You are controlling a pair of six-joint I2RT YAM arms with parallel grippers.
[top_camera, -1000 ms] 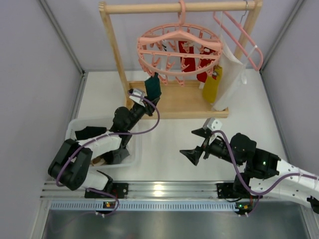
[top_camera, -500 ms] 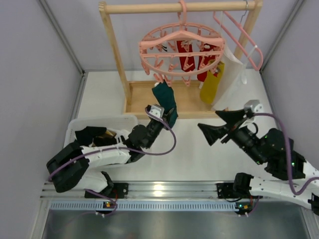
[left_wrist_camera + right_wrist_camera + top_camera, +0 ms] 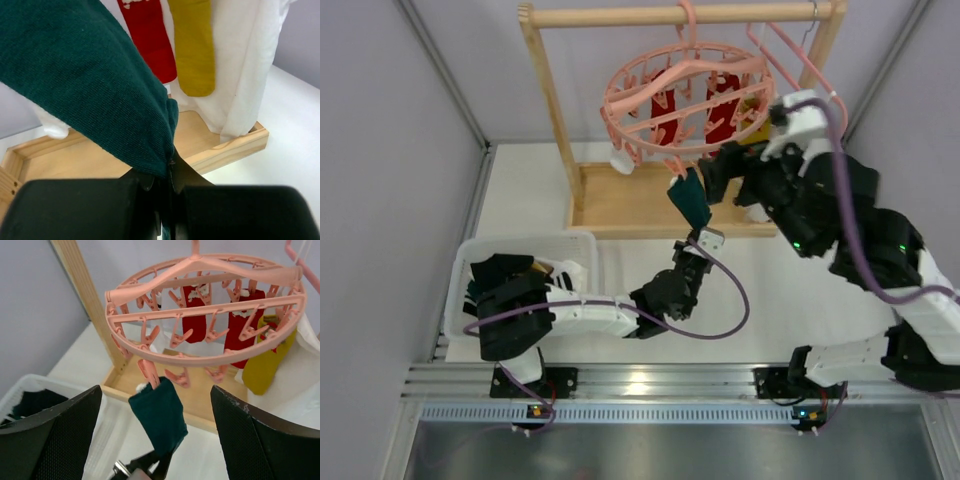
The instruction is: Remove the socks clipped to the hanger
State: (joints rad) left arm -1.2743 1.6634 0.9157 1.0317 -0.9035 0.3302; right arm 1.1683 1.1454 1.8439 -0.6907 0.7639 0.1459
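Observation:
The round pink hanger (image 3: 685,95) hangs from the wooden rack and tilts. A dark teal sock (image 3: 690,200) hangs from one of its front clips (image 3: 150,374). My left gripper (image 3: 696,240) is shut on the sock's lower end and holds it taut; the sock fills the upper left of the left wrist view (image 3: 90,85). Two red socks (image 3: 195,315) and a mustard yellow sock (image 3: 265,362) stay clipped at the ring's far side. My right gripper (image 3: 728,175) is open and empty, raised close to the ring's right front, with its fingers (image 3: 55,440) still short of the teal sock (image 3: 159,417).
A wooden rack (image 3: 545,90) with a flat base (image 3: 630,205) stands at the back. A plain pink triangular hanger (image 3: 810,70) and a white cloth bag (image 3: 250,65) hang at its right. A white bin (image 3: 582,243) holding dark socks sits at the left.
My left gripper has moved right with the teal sock, pulling it and the ring. My right arm has risen from the table up to the ring. The ring has tilted.

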